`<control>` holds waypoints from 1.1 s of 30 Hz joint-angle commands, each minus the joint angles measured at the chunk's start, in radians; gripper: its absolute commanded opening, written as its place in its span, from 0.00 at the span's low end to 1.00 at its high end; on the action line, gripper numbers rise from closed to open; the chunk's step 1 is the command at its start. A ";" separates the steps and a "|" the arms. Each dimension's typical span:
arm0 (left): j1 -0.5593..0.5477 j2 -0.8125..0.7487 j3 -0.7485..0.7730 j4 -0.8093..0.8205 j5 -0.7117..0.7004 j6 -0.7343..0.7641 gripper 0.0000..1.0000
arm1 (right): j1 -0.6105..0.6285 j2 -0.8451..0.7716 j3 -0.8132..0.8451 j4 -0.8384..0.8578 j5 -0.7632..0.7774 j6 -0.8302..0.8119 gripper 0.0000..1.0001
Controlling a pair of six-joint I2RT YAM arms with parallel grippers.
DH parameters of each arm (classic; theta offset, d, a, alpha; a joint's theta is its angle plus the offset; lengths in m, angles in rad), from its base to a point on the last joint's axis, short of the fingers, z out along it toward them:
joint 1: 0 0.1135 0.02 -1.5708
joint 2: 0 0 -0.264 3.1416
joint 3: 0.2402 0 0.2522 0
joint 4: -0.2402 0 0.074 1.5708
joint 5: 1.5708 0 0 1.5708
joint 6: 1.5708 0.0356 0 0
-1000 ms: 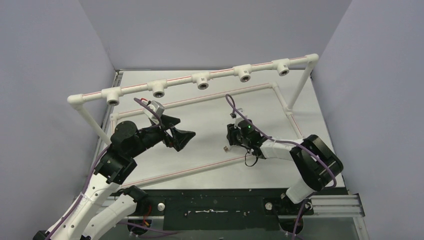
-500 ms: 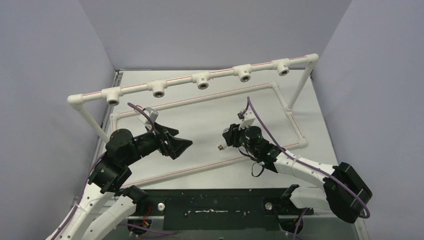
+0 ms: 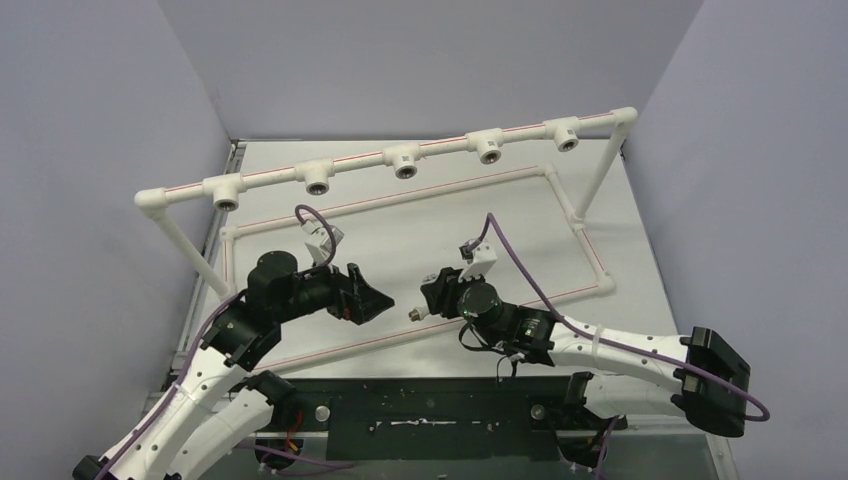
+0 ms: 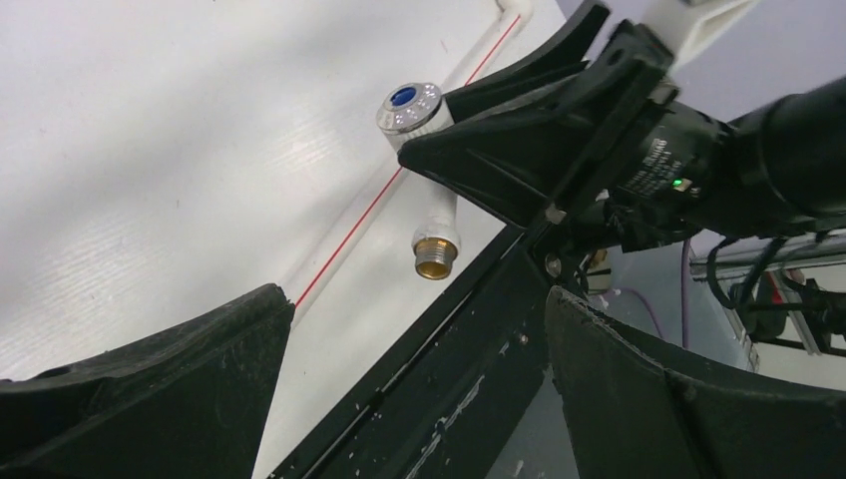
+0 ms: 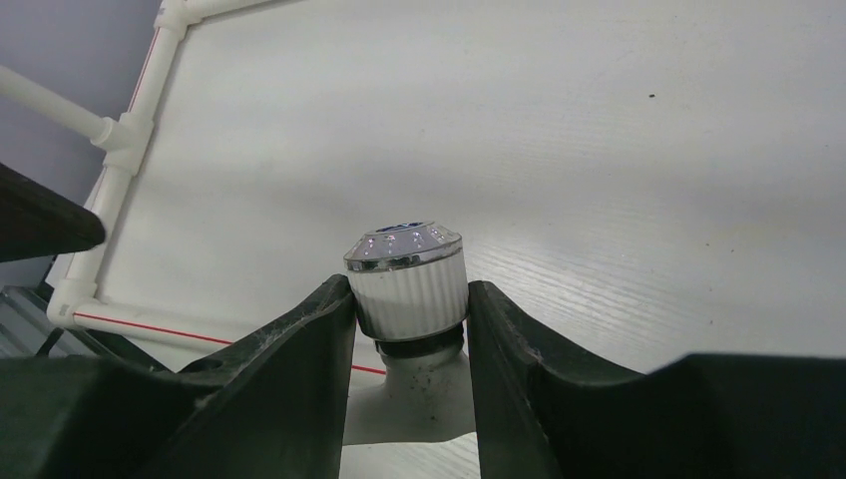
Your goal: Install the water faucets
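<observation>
Above the grey-walled white table (image 3: 420, 230), right fingers (image 5: 289, 369) pinch the faucet (image 5: 407, 284).

A: How many faucets are there?
B: One faucet (image 5: 407, 279).
A: And pipe frames?
B: One pipe frame (image 3: 585, 215), with five sockets (image 3: 405, 163) along its top rail.
A: Grippers?
B: Two, a left gripper (image 3: 374, 298) and a right gripper (image 3: 430, 298), with two fingers each.

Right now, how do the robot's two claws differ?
The left gripper is open and empty; the right gripper is shut on the water faucet. The left gripper faces the faucet; the right gripper clamps its ribbed knob. Both are black and two-fingered.
</observation>
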 commanded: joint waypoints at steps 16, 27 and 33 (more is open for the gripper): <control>-0.004 0.043 -0.103 0.162 0.179 -0.185 0.88 | 0.272 0.120 0.231 0.007 0.490 0.170 0.00; -0.004 0.017 -0.152 0.270 0.211 -0.295 0.76 | 0.296 0.146 0.265 0.028 0.534 0.215 0.00; -0.004 0.018 -0.183 0.332 0.215 -0.335 0.68 | 0.302 0.149 0.271 0.037 0.534 0.233 0.00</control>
